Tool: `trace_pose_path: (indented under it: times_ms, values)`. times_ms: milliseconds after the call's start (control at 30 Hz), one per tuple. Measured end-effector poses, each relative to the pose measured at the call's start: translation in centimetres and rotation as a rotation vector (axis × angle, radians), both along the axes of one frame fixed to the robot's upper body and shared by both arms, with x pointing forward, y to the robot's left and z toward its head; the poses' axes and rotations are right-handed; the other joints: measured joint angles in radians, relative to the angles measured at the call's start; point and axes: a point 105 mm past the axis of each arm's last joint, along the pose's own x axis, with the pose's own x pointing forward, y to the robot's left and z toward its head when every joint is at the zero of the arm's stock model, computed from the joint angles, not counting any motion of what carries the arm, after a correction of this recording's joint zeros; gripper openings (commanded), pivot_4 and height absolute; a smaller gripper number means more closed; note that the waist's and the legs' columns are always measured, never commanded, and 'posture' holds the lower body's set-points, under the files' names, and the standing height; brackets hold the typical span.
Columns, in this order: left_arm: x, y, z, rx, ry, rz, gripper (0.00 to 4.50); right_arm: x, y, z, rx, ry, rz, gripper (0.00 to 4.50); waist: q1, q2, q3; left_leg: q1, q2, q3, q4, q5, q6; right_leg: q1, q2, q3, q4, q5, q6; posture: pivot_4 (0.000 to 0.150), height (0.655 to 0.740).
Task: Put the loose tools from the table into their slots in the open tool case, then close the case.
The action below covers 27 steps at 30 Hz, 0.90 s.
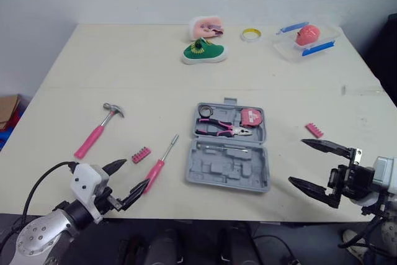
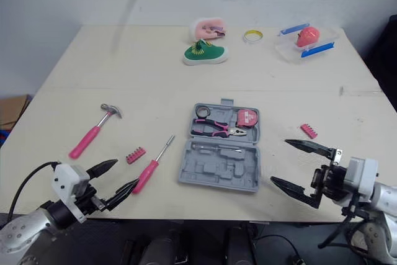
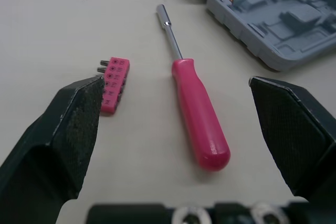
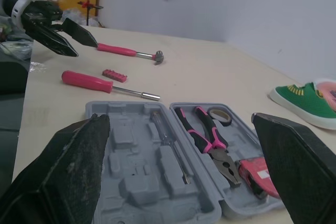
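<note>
A: Jaws?
B: L gripper (image 1: pixel 136 173) jaws wide open, empty, at screwdriver (image 1: pixel 160 167) handle. R gripper (image 1: pixel 296 161) same, empty, near tool case (image 1: pixel 228 166) front-right corner.
A: Tools?
B: Case open mid bench (image 1: pixel 124 60), pliers (image 1: pixel 220 130) + tape (image 1: pixel 251 116) inside. Hammer (image 1: pixel 96 131), screwdriver, bit holder (image 1: pixel 141 154) loose on its L; 2nd bit holder (image 1: pixel 314 130) on R.

Tool case (image 1: pixel 223 169): we count one.
Hammer (image 1: pixel 97 132): we count one.
Pink screwdriver (image 1: pixel 160 166): we see one loose on the surface.
Pink bit holders (image 1: pixel 141 154): we count two, with the second bit holder (image 1: pixel 314 130).
Pliers (image 1: pixel 222 130): one.
Tape measure (image 1: pixel 251 116): one.
Green shoe (image 1: pixel 203 53): one.
Yellow tape roll (image 1: pixel 250 34): one.
Clear box (image 1: pixel 286 49): we count one.
</note>
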Motion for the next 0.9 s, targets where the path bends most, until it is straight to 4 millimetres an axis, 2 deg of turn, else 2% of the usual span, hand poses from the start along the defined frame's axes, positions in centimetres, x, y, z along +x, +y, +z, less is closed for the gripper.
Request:
trace_pose_path:
  times_ms: [133,300,400,467,567,733,833,900]
  values:
    - [0.4,2.2,0.3,-0.001,-0.036,0.14,4.46,0.0,0.1,-0.2,-0.003,0.01,0.011,4.5,0.007,0.0,0.0,-0.001,0.0,-0.001,0.0,0.0,0.002,0.0,0.0,-0.001,-0.001,0.0,0.0,0.15,0.74]
    - [1.2,8.0,-0.2,-0.046,-0.037,0.475,4.46,0.0,0.2,-0.3,-0.005,0.012,0.013,4.5,0.012,-0.002,0.001,-0.001,0.0,-0.001,0.002,0.002,0.005,0.001,0.0,-0.002,0.0,0.0,0.0,0.15,0.74]
    - [1.2,9.2,-0.5,-0.044,-0.017,0.537,4.46,0.0,0.2,-0.3,-0.004,0.009,0.012,4.5,0.013,-0.004,0.001,-0.001,0.0,-0.001,0.002,0.0,0.002,0.001,0.0,-0.001,0.0,0.0,0.0,0.15,0.74]
    - [2.4,10.1,-0.4,-0.021,0.008,0.524,4.46,0.1,0.3,-0.3,-0.006,0.009,0.008,4.5,0.02,-0.005,0.001,-0.001,0.0,-0.002,0.002,0.0,0.001,0.0,0.0,-0.003,0.001,0.0,0.0,0.15,0.74]
    - [4.4,10.5,1.0,0.023,0.001,0.463,4.46,0.3,0.5,-0.2,-0.007,0.002,0.008,4.5,0.03,-0.004,0.001,-0.001,0.0,-0.003,0.002,0.001,0.0,0.0,-0.001,-0.003,0.002,0.0,-0.001,0.15,0.74]
    - [8.4,9.1,1.8,0.091,0.129,0.314,4.46,0.5,0.7,-0.3,-0.015,0.007,0.001,4.5,0.026,-0.005,0.001,-0.002,0.0,-0.002,0.001,0.001,0.0,0.0,-0.001,-0.003,0.001,0.001,0.0,0.15,0.74]
    - [9.8,8.7,2.1,0.121,0.2,0.263,4.46,0.5,0.8,-0.6,-0.021,0.02,-0.003,4.5,0.02,-0.005,0.001,-0.002,0.0,-0.001,-0.001,0.004,-0.004,-0.001,0.0,-0.002,0.0,0.001,0.0,0.15,0.74]
    - [10.5,9.2,2.2,0.147,0.255,0.257,4.46,0.5,0.8,-0.8,-0.026,0.028,-0.01,4.5,0.014,-0.005,0.001,-0.002,0.0,0.0,-0.002,0.006,-0.002,-0.001,0.002,-0.002,0.0,0.0,-0.001,0.15,0.74]
